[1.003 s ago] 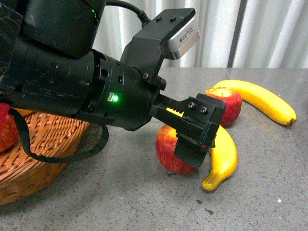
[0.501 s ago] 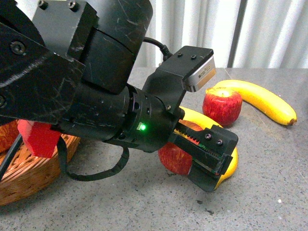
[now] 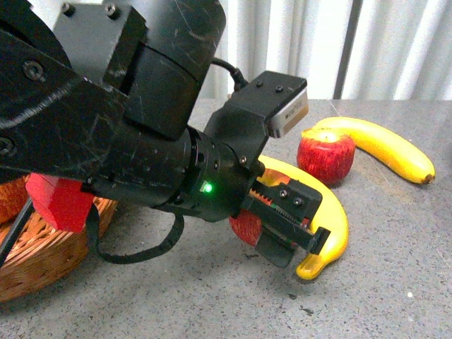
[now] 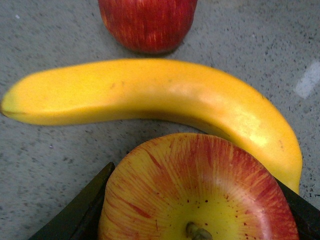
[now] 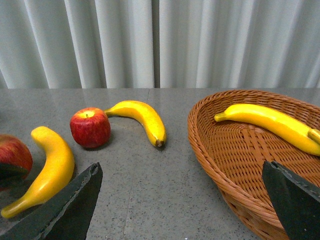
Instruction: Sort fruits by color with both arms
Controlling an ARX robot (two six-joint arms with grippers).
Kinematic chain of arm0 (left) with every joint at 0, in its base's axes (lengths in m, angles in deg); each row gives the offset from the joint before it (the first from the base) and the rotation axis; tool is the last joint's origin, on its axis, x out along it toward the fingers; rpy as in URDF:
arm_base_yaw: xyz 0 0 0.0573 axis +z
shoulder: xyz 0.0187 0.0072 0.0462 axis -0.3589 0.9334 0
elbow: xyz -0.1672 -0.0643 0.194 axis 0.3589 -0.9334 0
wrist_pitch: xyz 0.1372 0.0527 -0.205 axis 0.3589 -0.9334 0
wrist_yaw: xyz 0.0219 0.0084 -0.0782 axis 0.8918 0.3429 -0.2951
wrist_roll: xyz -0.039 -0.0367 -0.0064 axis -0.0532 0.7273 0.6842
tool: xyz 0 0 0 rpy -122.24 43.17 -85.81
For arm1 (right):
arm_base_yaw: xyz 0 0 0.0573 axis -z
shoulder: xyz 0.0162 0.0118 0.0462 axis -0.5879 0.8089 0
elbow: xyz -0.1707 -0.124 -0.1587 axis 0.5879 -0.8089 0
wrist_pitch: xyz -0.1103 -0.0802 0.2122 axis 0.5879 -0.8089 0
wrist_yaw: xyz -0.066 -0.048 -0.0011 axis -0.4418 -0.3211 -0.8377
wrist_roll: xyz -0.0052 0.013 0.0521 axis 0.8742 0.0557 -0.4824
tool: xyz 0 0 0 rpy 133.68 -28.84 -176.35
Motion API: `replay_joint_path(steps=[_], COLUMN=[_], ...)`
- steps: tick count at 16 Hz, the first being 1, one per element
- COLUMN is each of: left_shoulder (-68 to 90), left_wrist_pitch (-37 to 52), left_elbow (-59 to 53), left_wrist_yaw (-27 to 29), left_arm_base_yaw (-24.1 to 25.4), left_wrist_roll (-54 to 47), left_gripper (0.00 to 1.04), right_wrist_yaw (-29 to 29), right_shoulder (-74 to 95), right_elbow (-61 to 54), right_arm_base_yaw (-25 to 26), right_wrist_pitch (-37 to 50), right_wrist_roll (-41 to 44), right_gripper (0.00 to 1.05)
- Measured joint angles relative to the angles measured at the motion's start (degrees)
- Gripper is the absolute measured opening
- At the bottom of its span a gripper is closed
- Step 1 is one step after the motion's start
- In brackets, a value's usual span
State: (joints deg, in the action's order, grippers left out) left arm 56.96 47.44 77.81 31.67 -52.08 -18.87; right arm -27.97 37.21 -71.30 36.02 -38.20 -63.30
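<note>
The near apple (image 4: 195, 195), glossy red with yellow streaking around its stem hollow, is sitting on the table (image 3: 395, 282) just beside 1 banana (image 4: 150, 97). The left gripper (image 3: 293, 233) is clasping its sides, hiding most of it from the front. The right gripper (image 5: 180, 167) is hanging with its fingers spread wide.

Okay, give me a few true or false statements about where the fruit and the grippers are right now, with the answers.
1. The left gripper has a finger on each side of the near apple. True.
2. The right gripper holds a banana. False: it is open with nothing between its fingers.
3. The wicker basket in the right wrist view has a banana in it. True.
4. The far apple lies in a basket. False: it stands on the table, next to a loose banana.
</note>
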Motion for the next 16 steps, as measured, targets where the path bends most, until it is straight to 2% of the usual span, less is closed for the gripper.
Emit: replay_joint_path(steps=[3, 6, 9, 11, 14, 16], left_shoulder=[-7.34, -13.79, -11.50, -9.99, -10.58, -11.93], left_wrist_pitch=[2.43, 5.27, 5.49, 7.54, 8.63, 9.79], left_elbow=[-1.11, -3.48, -5.60, -5.75, -5.51, -4.57], left_wrist_yaw=[3.37, 10.21, 17.81, 18.84, 18.75, 17.38], left_arm_base_yaw=[2.67, 9.66, 16.98, 19.08, 19.47, 19.23], left_wrist_roll=[0.37, 4.57, 10.05, 13.38, 15.28, 15.54], left_gripper=[0.70, 0.70, 0.70, 0.70, 0.99, 0.98], right_wrist_yaw=[0.00, 0.00, 0.00, 0.02, 0.00, 0.00], right_shoulder=[0.00, 0.00, 0.00, 0.00, 0.00, 0.00], right_elbow=[0.00, 0.00, 0.00, 0.00, 0.00, 0.00], right_arm_base_yaw=[0.00, 0.00, 0.00, 0.00, 0.00, 0.00], right_wrist_pitch=[0.00, 0.00, 0.00, 0.02, 0.00, 0.02], right_wrist_roll=[0.00, 0.00, 0.00, 0.00, 0.00, 0.00], right_gripper=[0.98, 0.98, 0.98, 0.98, 0.98, 0.98])
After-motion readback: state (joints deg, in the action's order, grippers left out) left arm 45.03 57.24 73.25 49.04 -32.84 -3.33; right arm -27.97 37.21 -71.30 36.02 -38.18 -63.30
